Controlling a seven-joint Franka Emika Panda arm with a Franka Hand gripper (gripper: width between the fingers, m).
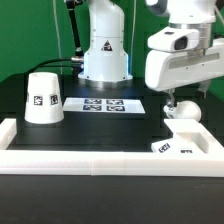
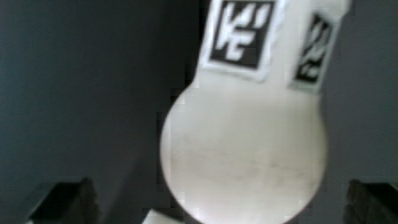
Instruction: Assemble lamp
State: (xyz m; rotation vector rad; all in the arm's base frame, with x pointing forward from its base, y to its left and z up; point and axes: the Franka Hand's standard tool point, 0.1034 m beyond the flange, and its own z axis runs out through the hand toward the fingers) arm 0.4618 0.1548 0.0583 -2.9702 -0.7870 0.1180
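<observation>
"White bulb [image 2: 240, 140] lies on the black table [image 1: 120, 128] beside the base [image 1: 170, 148]; is the gripper [image 2: 217, 200] on it?"
"Not closed: jaws stand wide, straddling its round belly. It should centre first, then squeeze gently, since the ball may roll."

The shade [image 1: 43, 97], at the left of the exterior view, looked like smooth, matt white plastic and carried a flat printed tag [image 1: 45, 99]. In the wrist view the bulb [image 2: 249, 150] showed the same chalky white, faintly speckled. The table [image 1: 110, 128] was dull black. The robot casing [image 1: 180, 62] looked smoother and slightly glossy white.
</observation>
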